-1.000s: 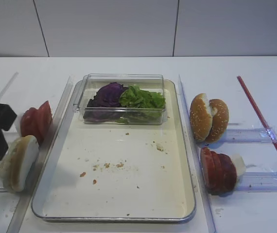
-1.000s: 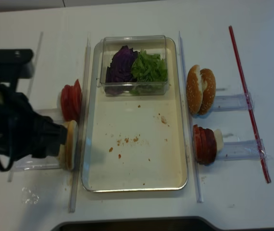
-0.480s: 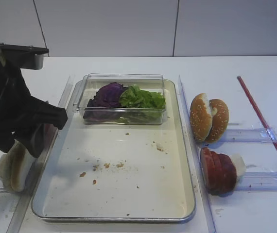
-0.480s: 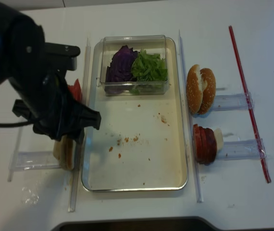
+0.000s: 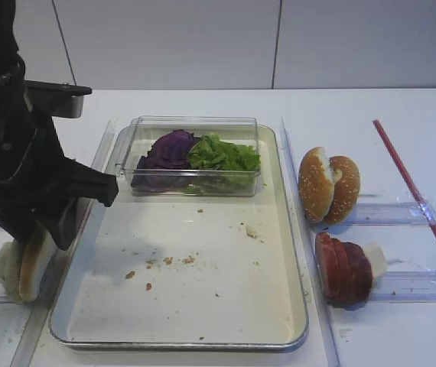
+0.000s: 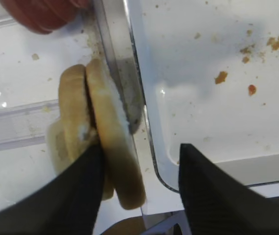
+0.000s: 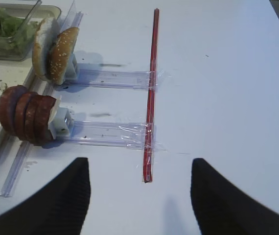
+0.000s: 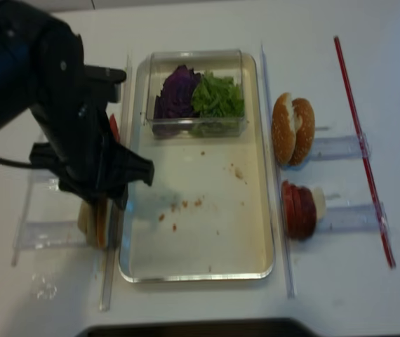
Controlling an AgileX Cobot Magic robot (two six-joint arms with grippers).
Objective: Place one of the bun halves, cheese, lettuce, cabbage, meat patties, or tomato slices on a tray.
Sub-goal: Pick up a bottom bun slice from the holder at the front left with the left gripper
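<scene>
Bun half (image 5: 33,264) stands on edge just left of the tray (image 5: 294,306), at its 8 o'clock corner, under the black left arm; lettuce (image 5: 224,153) and cabbage (image 5: 168,149) sit in a clear box (image 5: 195,183) at the tray's 12 o'clock end. Right wrist view: right gripper (image 7: 138,193) spread wide over bare table, holding nothing; meat patties (image 7: 27,120) at its 10 o'clock. Left wrist view: left gripper (image 6: 139,174) jaws apart, straddling the bun half (image 6: 112,142); grip not closed; overhead view: arm partly hides the bun half.
</scene>
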